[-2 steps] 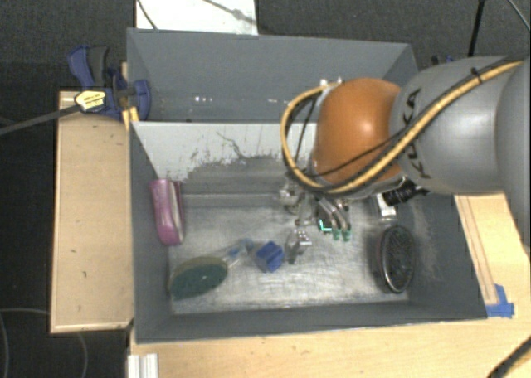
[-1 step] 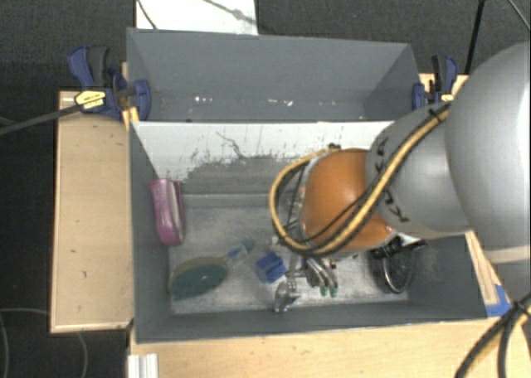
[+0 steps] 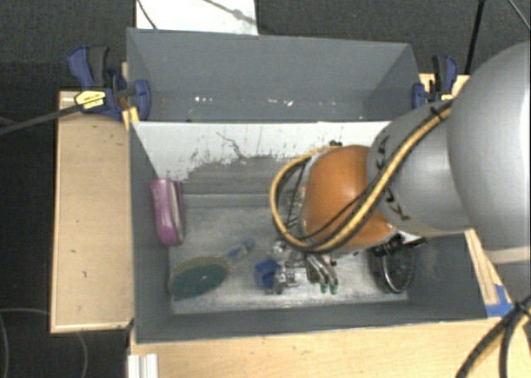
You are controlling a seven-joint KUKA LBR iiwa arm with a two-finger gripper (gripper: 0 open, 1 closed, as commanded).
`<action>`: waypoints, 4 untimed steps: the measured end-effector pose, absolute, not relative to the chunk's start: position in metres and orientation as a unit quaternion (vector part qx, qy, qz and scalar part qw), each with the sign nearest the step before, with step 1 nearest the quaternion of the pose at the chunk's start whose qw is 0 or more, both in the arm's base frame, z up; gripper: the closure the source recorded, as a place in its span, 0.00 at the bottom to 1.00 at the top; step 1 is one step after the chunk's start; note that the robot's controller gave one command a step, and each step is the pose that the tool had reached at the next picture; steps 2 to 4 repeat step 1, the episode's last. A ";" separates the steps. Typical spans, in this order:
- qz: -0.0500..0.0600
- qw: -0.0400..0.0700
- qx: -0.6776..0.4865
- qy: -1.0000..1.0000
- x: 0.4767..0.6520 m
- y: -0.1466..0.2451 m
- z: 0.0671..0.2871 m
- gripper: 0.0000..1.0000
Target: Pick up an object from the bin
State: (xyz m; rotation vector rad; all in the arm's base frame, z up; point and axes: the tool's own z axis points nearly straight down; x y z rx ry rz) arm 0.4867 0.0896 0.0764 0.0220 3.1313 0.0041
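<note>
The end effector (image 3: pixel 309 275) was down near the bin's (image 3: pixel 249 318) front wall, about midway along it. A small blue block (image 3: pixel 266 273) lay on the floor just beside it, toward the left wall. I couldn't tell whether they touched, nor whether the end effector was open or closed. A green disc (image 3: pixel 197 278) sat near the front-left corner, a pink bar (image 3: pixel 167 210) lay along the left wall, and a dark round thing (image 3: pixel 390 273) lay toward the right wall.

My grey arm (image 3: pixel 469 148), cut off by the frame's right edge, and its orange cover (image 3: pixel 336 194) hide the top of a dark round thing (image 3: pixel 397 274) at lower right, while the blue bit (image 3: pixel 266 273) just left of my gripper (image 3: pixel 307 273) is too small to tell.
</note>
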 end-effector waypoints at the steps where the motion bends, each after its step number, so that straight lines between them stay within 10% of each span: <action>1: 0.001 0.005 0.086 0.996 0.496 0.071 0.236 1.00; 4: 0.001 0.005 0.086 0.996 0.496 0.071 0.236 1.00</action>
